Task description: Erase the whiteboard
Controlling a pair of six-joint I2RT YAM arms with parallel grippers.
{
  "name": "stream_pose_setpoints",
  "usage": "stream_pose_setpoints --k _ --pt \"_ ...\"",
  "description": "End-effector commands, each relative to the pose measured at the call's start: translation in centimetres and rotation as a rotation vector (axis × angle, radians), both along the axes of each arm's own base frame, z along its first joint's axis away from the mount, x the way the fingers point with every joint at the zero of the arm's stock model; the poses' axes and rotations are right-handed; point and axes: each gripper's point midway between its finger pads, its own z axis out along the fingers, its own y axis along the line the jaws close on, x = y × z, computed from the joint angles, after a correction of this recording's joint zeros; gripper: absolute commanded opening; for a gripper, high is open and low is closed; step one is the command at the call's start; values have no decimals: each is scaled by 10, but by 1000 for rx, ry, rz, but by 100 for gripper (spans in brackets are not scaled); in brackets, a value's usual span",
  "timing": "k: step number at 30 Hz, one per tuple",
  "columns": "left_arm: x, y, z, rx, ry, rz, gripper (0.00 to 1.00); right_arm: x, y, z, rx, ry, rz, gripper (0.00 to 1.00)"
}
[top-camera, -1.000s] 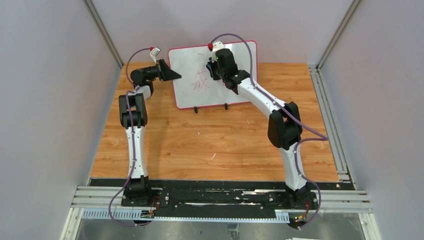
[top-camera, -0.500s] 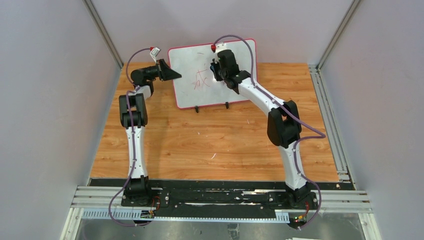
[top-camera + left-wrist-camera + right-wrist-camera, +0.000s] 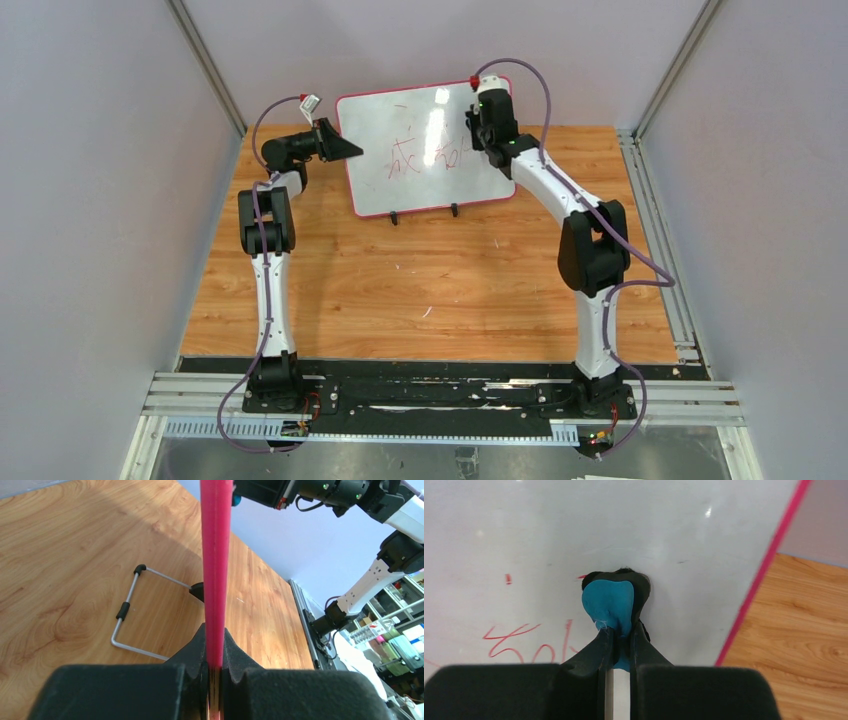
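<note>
Past the arm bases, the brown wooden table (image 3: pixel 400 290) runs back to its far edge. There stands the big shiny white whiteboard (image 3: pixel 390 115) with a thin red-pink frame, on its small black feet (image 3: pixel 392 219).

The left claw (image 3: pixel 352 148) is squeezed tight on the left edge of the frame and holds the whiteboard in place.

Further back, the right claw (image 3: pixel 620 630) is squeezed tight on a small blue-and-black eraser (image 3: pixel 609 600). The eraser presses on the whiteboard near its top right corner.

A second ago the right claw was over the middle of the whiteboard. It has slid up and to the right. Now the red writing (image 3: pixel 420 160) in the middle shows, and it is not wiped away. I think the job is far from done. The eraser must go back over the red writing.
</note>
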Motion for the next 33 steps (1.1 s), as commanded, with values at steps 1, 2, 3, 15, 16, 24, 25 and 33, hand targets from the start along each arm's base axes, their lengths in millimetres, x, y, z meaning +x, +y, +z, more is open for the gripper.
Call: stream_pose_setpoints --k 1,2,3,15,16,24,25,33 --pt "1 15 -24 52 -99 7 0 12 -60 24 -29 -64 -153 1" --pt "1 16 -24 52 -100 8 0 13 -62 27 -24 -70 -156 1" --pt "1 16 -24 52 -100 7 0 14 -62 31 -18 -77 -154 1" --pt "-1 13 -24 62 -105 -3 0 3 24 26 31 -71 12 1" --pt "-1 12 -25 62 -104 -6 0 1 35 26 28 -73 32 1" --pt "-2 13 -25 64 -105 -6 0 -15 112 27 9 -91 163 1" --pt "-2 13 -25 64 -105 -6 0 -15 114 25 8 -90 165 0" --pt "-2 13 -25 64 -107 -7 0 7 73 6 -39 -66 73 1"
